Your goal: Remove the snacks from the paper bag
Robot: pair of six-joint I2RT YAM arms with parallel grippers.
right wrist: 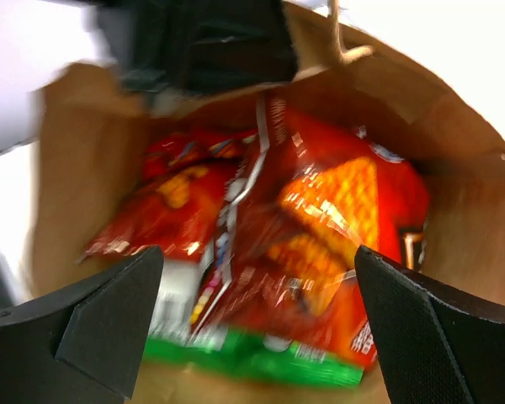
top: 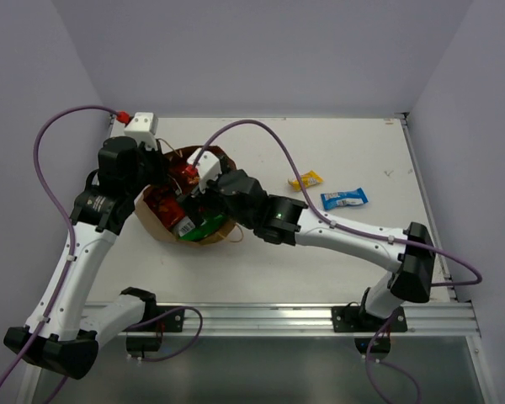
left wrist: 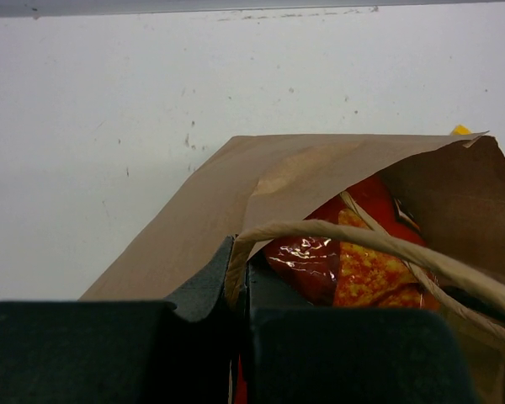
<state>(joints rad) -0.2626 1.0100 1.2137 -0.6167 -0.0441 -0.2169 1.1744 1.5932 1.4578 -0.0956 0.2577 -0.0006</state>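
The brown paper bag [top: 156, 225] lies open on the table, left of centre. Inside it are two red-orange Doritos bags [right wrist: 341, 210] [right wrist: 172, 206] and a white-green chip bag [right wrist: 261, 358]. My left gripper [left wrist: 240, 273] is shut on the bag's rim beside its twisted handle [left wrist: 387, 244], holding the mouth open; it also shows in the top view [top: 158, 187]. My right gripper [right wrist: 261, 311] is open at the bag's mouth, one jaw either side of the Doritos bags, not touching them; it also shows in the top view [top: 192, 195]. A yellow wrapper [top: 305, 179] and a blue wrapper [top: 344, 198] lie on the table to the right.
A white box [top: 140, 126] with a red plug sits on my left arm's wrist. Purple cables loop over both arms. A metal rail [top: 269, 316] runs along the near edge. Walls close in the table at the back and sides.
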